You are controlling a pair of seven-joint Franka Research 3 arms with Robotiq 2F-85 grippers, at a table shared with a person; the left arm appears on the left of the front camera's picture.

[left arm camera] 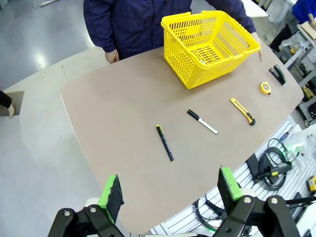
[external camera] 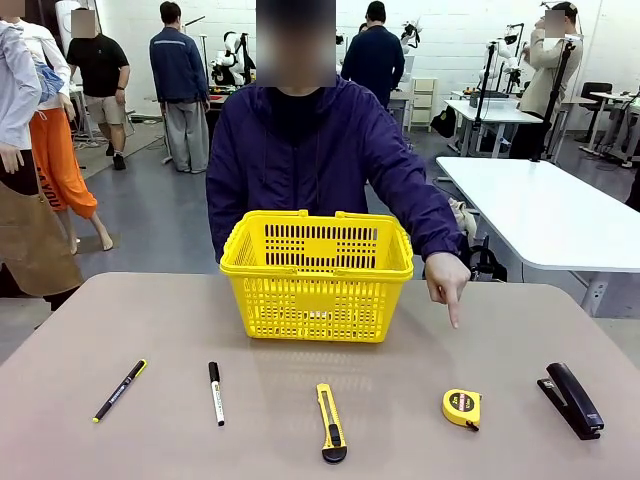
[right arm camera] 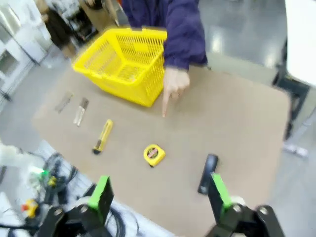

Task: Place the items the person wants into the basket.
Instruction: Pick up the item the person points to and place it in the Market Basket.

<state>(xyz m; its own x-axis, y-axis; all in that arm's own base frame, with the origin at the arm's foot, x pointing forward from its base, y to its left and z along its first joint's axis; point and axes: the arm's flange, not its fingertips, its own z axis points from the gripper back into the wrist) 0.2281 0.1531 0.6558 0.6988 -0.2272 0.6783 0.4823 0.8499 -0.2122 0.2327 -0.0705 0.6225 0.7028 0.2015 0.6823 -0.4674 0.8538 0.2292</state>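
Note:
A yellow basket point(external camera: 316, 275) stands at the table's far middle, in front of the person point(external camera: 310, 160). The person's hand point(external camera: 447, 280) points a finger down toward the round yellow-and-black tape measure point(external camera: 461, 407). A black stapler point(external camera: 571, 399) lies at the right, and a slim black pen point(external camera: 120, 390) at the left. My left gripper point(left arm camera: 170, 193) hangs open high above the near table edge, with the pen point(left arm camera: 165, 142) ahead of it. My right gripper point(right arm camera: 160, 195) is open too, above the tape measure point(right arm camera: 154, 154) and stapler point(right arm camera: 208, 173).
A white marker with a black cap point(external camera: 216, 392) and a yellow utility knife point(external camera: 331, 422) lie in the front row between pen and tape measure. Cables point(left arm camera: 269, 168) sit beyond the table edge. Other people point(external camera: 180, 85) stand far behind.

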